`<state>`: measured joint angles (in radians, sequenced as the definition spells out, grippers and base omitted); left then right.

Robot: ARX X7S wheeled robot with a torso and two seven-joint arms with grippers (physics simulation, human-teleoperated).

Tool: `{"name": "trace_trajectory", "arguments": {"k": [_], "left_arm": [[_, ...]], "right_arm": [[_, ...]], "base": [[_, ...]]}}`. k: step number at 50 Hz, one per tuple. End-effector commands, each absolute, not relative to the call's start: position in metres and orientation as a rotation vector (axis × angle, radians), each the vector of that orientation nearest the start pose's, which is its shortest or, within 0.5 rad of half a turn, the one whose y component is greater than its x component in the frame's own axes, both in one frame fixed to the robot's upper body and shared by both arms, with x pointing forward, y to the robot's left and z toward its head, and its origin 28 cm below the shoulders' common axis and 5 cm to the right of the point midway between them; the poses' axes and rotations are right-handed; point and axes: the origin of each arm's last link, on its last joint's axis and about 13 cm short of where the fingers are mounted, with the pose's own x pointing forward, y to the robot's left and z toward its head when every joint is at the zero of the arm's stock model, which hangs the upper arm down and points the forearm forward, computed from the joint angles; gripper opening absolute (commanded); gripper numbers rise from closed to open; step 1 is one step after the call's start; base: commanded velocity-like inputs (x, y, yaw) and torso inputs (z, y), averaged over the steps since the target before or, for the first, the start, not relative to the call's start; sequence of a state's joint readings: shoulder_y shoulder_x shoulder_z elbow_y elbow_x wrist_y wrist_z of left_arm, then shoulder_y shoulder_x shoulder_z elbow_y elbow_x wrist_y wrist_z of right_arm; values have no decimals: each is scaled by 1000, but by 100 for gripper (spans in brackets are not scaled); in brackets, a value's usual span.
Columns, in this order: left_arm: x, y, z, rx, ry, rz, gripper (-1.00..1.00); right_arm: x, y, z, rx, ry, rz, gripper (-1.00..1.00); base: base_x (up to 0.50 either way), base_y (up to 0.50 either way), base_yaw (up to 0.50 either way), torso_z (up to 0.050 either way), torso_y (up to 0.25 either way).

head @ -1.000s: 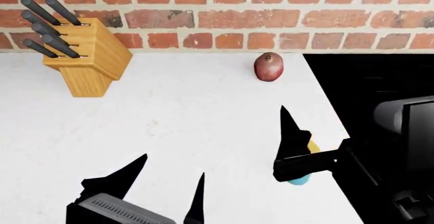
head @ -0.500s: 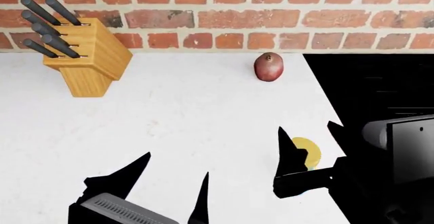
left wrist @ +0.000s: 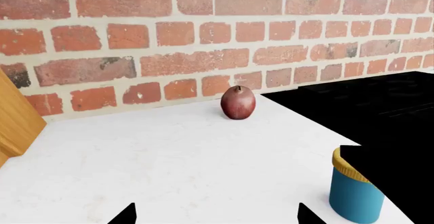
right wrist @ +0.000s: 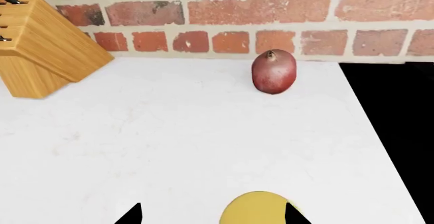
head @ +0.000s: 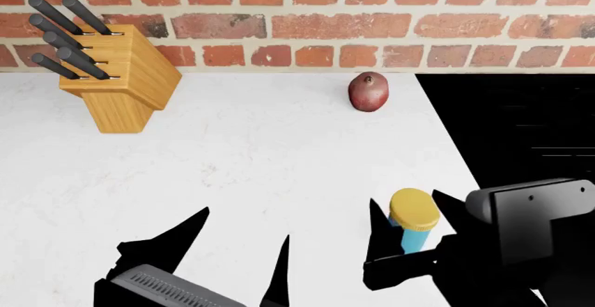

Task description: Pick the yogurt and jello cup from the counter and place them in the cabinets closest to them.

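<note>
On the white desk (head: 233,168), the right tool (head: 409,234) straddles a blue, yellow-lidded cup (head: 413,227), prongs spread for a grasp, while the left tool (head: 244,248) waits spread; no jello cup visible.

yogurt (head: 414,222): blue cup, yellow lid | upright | on white counter (head: 260,175) near its right edge beside black stovetop (head: 520,126)

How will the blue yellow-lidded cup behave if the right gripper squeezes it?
The blue cup stands tall and narrow on the counter, so an off-centre nudge would probably tip it. Its smooth wall may slip in the right gripper, which straddles it.
</note>
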<state>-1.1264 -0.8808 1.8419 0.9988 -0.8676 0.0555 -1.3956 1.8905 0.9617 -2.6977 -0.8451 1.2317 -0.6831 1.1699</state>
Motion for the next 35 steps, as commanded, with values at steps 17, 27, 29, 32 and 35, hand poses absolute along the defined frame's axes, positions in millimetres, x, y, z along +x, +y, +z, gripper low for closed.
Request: {"name": "trace_trajectory", "arguments": {"k": [17,27,29,32,35], "left_arm": [[105,175,174,23,-29,-358,100],[105,175,174,22,-30,-358,100],[105,175,173,22,-30,-358,100],[105,175,173,22,-29,-358,100],[105,175,173,21,-29,-358,100]], "right_arm": [[146,-117,204,52,169,200,100],[147,-118,205,53,165,193,100],[149,-118,202,51,175,192,100],[152,-118,200,53,187,188,100],[156,-119,199,58,194,179,100]], "base": [[0,0,0,0,0],[0,0,0,0,0],[0,0,0,0,0],[0,0,0,0,0],[0,0,0,0,0]]}}
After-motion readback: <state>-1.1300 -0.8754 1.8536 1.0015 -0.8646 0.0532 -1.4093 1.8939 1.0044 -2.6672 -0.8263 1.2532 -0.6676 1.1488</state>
